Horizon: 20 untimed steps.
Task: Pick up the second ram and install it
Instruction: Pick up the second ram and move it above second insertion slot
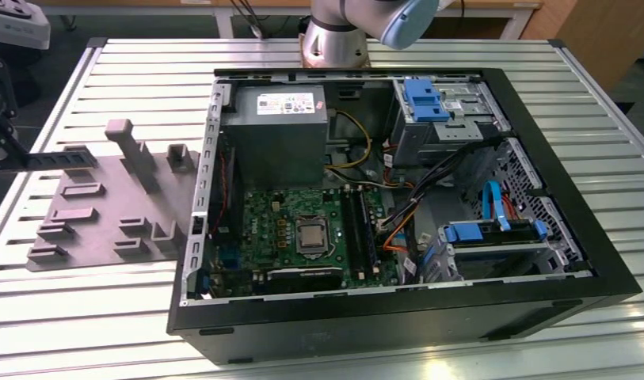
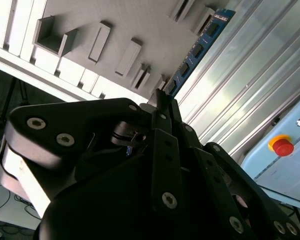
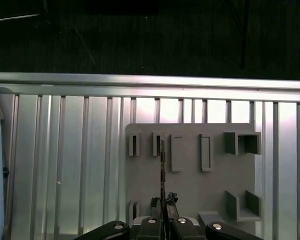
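The second ram [image 1: 62, 158] is a thin blue stick held level above the grey holder plate [image 1: 100, 214], at the exterior view's left. My gripper [image 1: 15, 162] is shut on one end of it at the table's left edge. In the second wrist view the blue ram [image 2: 200, 45] with its dark chips reaches out from the gripper [image 2: 162, 102] over the plate. The first wrist view looks along the ram [image 3: 162, 165] edge-on, rising from the gripper [image 3: 162, 212] over the plate's slots. The black memory slots [image 1: 356, 226] lie on the green motherboard [image 1: 280, 226] inside the open case.
The open black computer case [image 1: 406, 317] lies on the slatted aluminium table [image 1: 121, 63]. Inside are a grey power supply [image 1: 274, 131], blue drive clips [image 1: 422, 99] and loose cables [image 1: 406, 214]. A red stop button [image 2: 282, 146] sits on a pale box beside the table.
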Motion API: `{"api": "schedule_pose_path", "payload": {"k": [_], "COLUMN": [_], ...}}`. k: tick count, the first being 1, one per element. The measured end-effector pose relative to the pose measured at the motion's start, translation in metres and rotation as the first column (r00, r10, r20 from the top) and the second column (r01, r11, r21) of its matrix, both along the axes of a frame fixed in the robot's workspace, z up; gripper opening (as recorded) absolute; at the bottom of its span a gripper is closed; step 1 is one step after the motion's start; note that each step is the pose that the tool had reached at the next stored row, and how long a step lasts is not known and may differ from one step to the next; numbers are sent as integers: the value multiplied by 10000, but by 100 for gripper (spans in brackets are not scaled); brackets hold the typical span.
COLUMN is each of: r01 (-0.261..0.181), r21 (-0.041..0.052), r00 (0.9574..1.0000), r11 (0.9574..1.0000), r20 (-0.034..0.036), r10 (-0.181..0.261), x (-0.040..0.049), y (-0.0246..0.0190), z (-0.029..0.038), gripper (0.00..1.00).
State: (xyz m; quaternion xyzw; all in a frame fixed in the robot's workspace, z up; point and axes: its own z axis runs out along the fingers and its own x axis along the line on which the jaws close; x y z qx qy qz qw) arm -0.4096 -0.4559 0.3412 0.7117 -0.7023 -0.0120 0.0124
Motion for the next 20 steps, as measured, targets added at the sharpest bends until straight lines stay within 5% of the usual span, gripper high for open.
{"api": "schedule_pose_path", "payload": {"k": [20], "r01": [0], "r21": [-14], "r00": [10000], "r11": [10000], "r20": [0], "r10": [0], "x": [0], "y": [0], "z": [148], "gripper": [14]}}
